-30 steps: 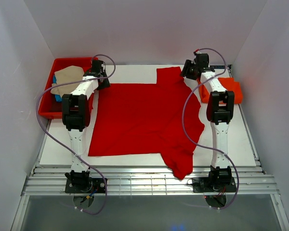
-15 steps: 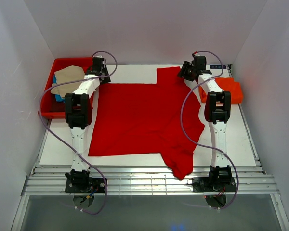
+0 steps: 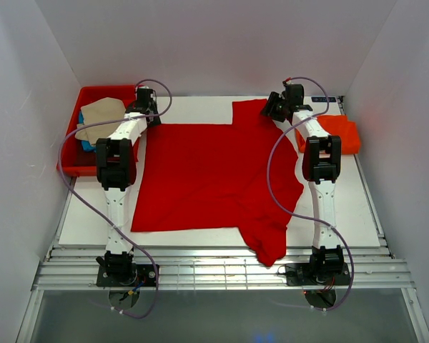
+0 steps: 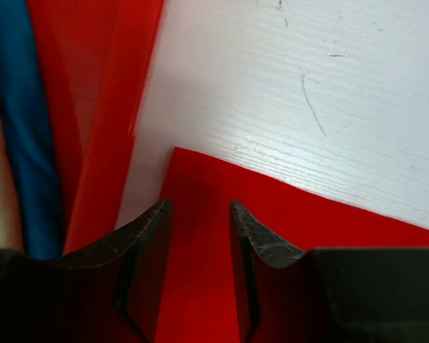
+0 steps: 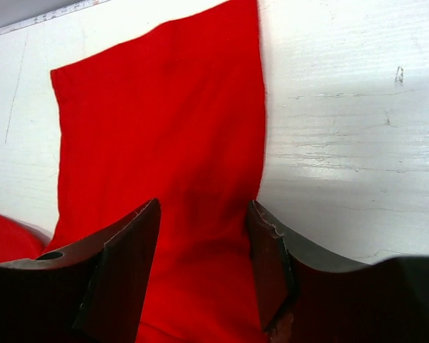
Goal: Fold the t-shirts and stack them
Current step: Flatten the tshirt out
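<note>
A white table (image 3: 200,107) carried the scene, and a bright red t-shirt (image 3: 214,179) lay spread flat across its middle. One sleeve reached toward the far edge and the other drooped over the near edge. A red tray (image 3: 68,168) sat at the far left corner, just beside the shirt's hem side. A folded orange-red t-shirt (image 3: 343,132) rested at the far right corner, apart from the spread garment. Inside the tray a beige t-shirt (image 3: 104,114) lay crumpled on top, with a blue t-shirt (image 3: 86,145) showing beneath it at the tray's near side.

The left gripper (image 4: 200,207) hung low over the bright red shirt's far left corner, next to the tray wall, its jaws parted by a narrow gap with flat cloth visible between them. The right gripper (image 5: 204,207) hung over the far sleeve, near its right-hand edge, jaws parted somewhat wider and clasping nothing, with the sleeve smooth on the table below.
</note>
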`<state>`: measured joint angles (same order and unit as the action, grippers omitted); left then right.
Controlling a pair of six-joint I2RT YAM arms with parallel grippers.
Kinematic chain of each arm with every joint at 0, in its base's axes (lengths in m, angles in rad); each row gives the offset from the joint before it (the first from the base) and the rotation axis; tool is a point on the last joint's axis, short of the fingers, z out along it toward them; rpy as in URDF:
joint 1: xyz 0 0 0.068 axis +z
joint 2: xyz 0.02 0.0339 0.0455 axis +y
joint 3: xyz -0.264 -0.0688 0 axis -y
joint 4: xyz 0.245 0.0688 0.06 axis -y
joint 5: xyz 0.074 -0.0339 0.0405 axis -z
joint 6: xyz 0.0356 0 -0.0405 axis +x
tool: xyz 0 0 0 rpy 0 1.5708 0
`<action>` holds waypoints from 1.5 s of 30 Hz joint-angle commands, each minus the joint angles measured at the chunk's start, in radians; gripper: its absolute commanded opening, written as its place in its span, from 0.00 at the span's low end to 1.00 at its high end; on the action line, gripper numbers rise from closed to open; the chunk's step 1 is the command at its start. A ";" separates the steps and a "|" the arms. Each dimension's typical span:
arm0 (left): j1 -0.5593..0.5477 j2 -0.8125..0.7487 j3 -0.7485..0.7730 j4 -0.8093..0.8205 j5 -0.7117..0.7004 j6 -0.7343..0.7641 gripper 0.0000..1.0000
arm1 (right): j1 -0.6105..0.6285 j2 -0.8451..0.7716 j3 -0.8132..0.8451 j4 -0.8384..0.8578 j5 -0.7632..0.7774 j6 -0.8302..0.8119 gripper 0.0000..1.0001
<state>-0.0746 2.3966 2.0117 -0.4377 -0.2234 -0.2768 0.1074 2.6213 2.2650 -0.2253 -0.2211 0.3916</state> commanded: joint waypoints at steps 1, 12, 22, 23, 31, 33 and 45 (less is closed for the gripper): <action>0.036 0.033 0.030 -0.016 -0.011 0.016 0.49 | 0.011 0.025 0.039 0.001 -0.030 0.016 0.58; 0.041 0.072 0.028 -0.027 -0.030 0.011 0.47 | 0.023 0.014 0.030 -0.016 -0.021 0.000 0.57; 0.045 0.032 0.022 -0.001 -0.152 -0.004 0.47 | 0.023 -0.010 0.008 -0.019 -0.006 -0.025 0.55; 0.048 0.036 0.027 0.001 -0.159 -0.005 0.47 | 0.023 -0.014 0.008 -0.017 -0.006 -0.023 0.55; 0.056 0.030 0.010 0.017 -0.218 -0.027 0.47 | 0.023 -0.038 -0.013 -0.022 -0.007 -0.048 0.55; 0.058 0.018 -0.011 0.050 -0.222 -0.030 0.48 | 0.023 -0.037 -0.015 -0.026 -0.009 -0.051 0.54; 0.073 0.110 0.018 -0.001 -0.200 -0.036 0.47 | 0.023 -0.055 -0.032 -0.043 -0.008 -0.076 0.54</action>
<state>-0.0807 2.4611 2.0262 -0.3855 -0.2985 -0.2985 0.1257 2.6148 2.2509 -0.2291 -0.2352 0.3477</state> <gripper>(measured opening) 0.471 0.539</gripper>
